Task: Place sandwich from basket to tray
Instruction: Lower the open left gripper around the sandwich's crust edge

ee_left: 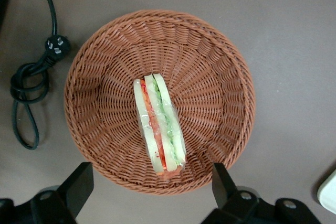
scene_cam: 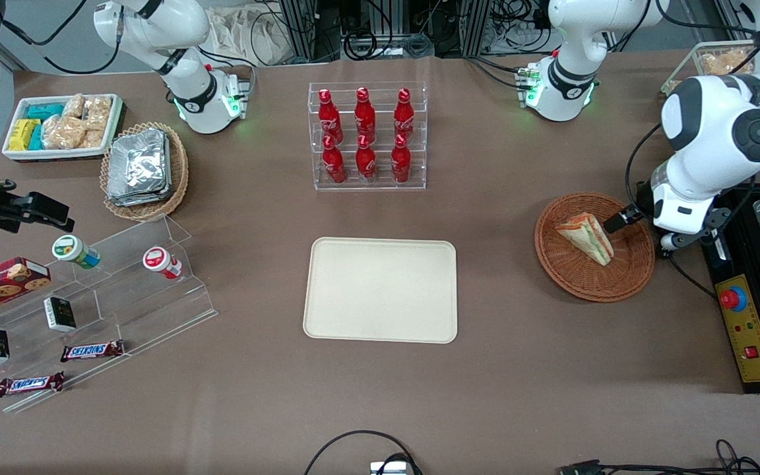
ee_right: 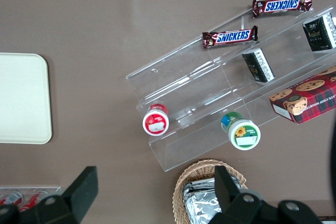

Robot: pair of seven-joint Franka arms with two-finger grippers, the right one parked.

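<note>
front view puts the gripper (scene_cam: pixel 619 220) at the right of the frame over the basket (scene_cam: pixel 631 274), fingers (ee_left: pixel 79 184) spread. sandwich (ee_left: pixel 159 126) stands on edge inside; lower straddling it, pinch the bread faces, then carry to the tray (scene_cam: pixel 381 290). two bars (scene_cam: pixel 92 350) read snickers.

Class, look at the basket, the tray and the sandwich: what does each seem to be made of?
Basket: woven wicker, reddish-brown, its strands plainly visible.
Tray: probably matte plastic, plain cream with a low rim.
Sandwich: pale bread with red and green filling; its glossy surface suggests clear wrap.
The open gripper hovers above the basket.
</note>
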